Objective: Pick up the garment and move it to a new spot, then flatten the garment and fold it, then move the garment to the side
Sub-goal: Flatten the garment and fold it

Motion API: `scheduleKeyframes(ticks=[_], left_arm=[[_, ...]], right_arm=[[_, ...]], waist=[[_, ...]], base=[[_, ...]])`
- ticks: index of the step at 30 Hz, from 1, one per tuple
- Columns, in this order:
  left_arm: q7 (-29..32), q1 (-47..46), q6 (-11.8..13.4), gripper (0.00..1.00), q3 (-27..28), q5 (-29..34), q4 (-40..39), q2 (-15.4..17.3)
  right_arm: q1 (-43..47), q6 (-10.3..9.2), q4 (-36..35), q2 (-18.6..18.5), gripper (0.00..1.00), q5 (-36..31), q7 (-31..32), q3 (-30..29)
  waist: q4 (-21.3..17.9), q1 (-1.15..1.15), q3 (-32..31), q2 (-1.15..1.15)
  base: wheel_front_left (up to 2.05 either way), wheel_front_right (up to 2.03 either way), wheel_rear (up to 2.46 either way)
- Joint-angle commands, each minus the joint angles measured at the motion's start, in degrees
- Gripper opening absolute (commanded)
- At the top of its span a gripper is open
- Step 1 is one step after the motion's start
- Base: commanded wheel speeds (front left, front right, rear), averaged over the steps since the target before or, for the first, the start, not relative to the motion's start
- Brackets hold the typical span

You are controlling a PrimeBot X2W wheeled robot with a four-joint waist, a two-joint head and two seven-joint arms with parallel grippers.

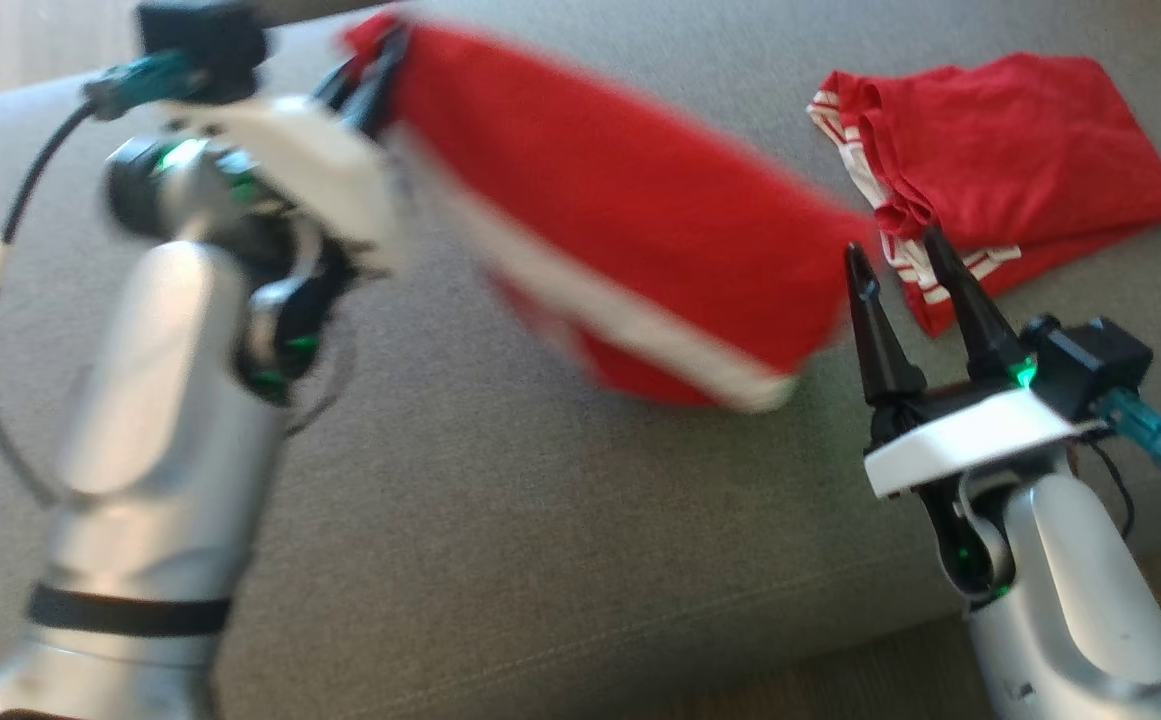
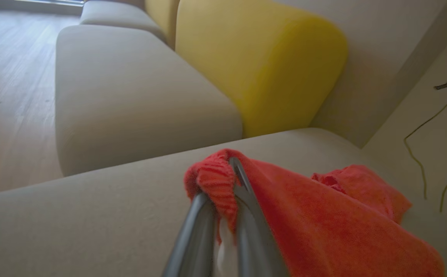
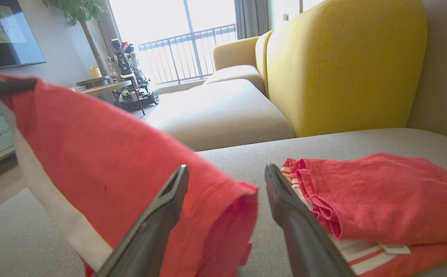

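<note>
Garment (image 1: pixel 620 230) — left end effector (image 2: pixel 218 181) pinches ribbed hem (image 2: pixel 211 181).

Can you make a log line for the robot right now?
left gripper: shut on held garment | right gripper: open | other garment: on sofa

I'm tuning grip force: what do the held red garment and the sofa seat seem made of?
Held red garment: soft matte knit, probably cotton; ribbing shows at the pinched edge. Sofa seat: matte grey woven upholstery, judging by fine grain and a stitched seam.

Just a grey sofa seat (image 1: pixel 500 520) here, plain fabric. One folded red garment (image 1: pixel 1020 150) with white stripes lies on it, far right.
</note>
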Motion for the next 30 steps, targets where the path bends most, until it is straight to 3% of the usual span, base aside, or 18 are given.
scheduleKeyframes(ticks=[1, 6, 13, 14, 15, 23, 30], left_arm=[[0.1, -2.3, 0.6, 0.0, 3.0, 0.8, 1.2, 3.3], [-0.9, -4.0, 1.7, 0.0, 5.2, 2.4, 17.5, 8.2], [-5.8, -8.7, 0.8, 0.0, 6.4, 1.8, 30.7, 8.9], [-6.5, -9.4, 0.7, 0.45, 6.3, 1.9, 32.1, 9.0], [-7.2, -10.0, 0.8, 1.0, 6.3, 2.1, 33.5, 9.1], [-17.0, -13.6, -0.8, 1.0, 7.8, 0.9, 39.2, 9.0], [-28.2, -11.3, -4.5, 1.0, 9.3, -1.0, 35.4, 7.9]], right_arm=[[-2.5, -0.01, -1.8, 0.6, 1.0, 0.5, -0.6, 1.7], [-4.6, -0.01, -1.7, 0.6, 1.0, 1.3, -1.1, 4.3], [-5.6, -0.01, -1.0, 0.6, 1.0, 1.5, -1.8, 6.2], [-5.7, -0.01, -0.8, 0.6, 1.0, 1.5, -1.8, 6.5], [-5.8, -0.01, -0.7, 0.6, 1.0, 1.5, -1.9, 6.7], [-5.4, -0.01, -0.4, 0.6, 1.0, 0.7, -1.9, 6.6], [-1.6, -0.01, -1.2, 0.6, 1.0, 1.7, -1.9, 4.3]], waist=[[-1.6, 0.0, 1.9, 0.0], [-4.2, 0.0, 5.2, 0.0], [-5.3, 0.0, 7.3, 0.0], [-5.3, 0.0, 7.3, 0.0], [-5.2, 0.0, 7.4, 0.0], [-2.3, 0.0, 5.6, 0.0], [2.8, 0.0, 2.2, 0.0]], base=[[0.0, 0.0, 0.0], [0.0, 0.0, 0.0], [0.0, 0.0, 0.0], [0.0, 0.0, 0.0], [0.0, 0.0, 0.0], [0.0, 0.0, 0.0], [0.0, 0.0, 0.0]])
